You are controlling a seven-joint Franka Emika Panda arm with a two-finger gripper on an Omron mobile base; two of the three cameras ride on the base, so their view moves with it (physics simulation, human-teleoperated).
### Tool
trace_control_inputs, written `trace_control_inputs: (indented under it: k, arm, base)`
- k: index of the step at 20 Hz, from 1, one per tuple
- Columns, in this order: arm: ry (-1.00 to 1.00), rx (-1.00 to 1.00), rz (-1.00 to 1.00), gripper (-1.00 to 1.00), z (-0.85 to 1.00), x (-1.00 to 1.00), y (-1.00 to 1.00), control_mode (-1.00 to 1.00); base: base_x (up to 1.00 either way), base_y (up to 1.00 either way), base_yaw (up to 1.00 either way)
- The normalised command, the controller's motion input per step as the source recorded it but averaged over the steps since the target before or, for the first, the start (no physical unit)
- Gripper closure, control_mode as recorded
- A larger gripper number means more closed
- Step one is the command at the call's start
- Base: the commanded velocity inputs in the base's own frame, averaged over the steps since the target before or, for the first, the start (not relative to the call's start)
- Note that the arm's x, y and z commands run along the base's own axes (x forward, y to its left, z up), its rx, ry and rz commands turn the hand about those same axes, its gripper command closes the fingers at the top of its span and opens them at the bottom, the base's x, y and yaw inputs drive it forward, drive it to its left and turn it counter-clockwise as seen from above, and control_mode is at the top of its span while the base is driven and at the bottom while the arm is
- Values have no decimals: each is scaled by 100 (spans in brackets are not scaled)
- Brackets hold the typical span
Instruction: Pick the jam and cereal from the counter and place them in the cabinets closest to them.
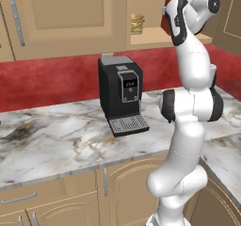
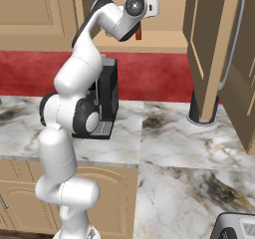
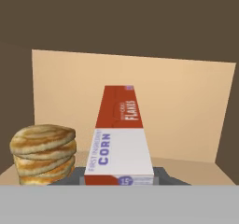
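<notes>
Inside the open wooden cabinet (image 1: pixel 155 36), the gripper (image 3: pixel 119 181) is clamped on the cereal box (image 3: pixel 120 139), a flat-sided red and white carton lying lengthwise above the shelf. Just left of the box sits a bumpy golden stack of pancakes (image 3: pixel 43 154). The fingertips are mostly hidden under the box; the arm covers most of the box from the base cameras.
</notes>
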Motion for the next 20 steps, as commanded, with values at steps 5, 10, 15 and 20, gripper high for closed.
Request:
trace_control_inputs:
  k: [5,10,15,20]
  arm:
    - [2,0,0,100,0,27,0,-100]
    - [2,0,0,100,0,29,0,-100]
    - [1,0,0,100,0,24,0,-100]
    - [0,0,0,-100,0,21,0,-100]
  base:
    - [0,0,0]
    - [0,0,0]
    - [0,0,0]
    - [0,0,0]
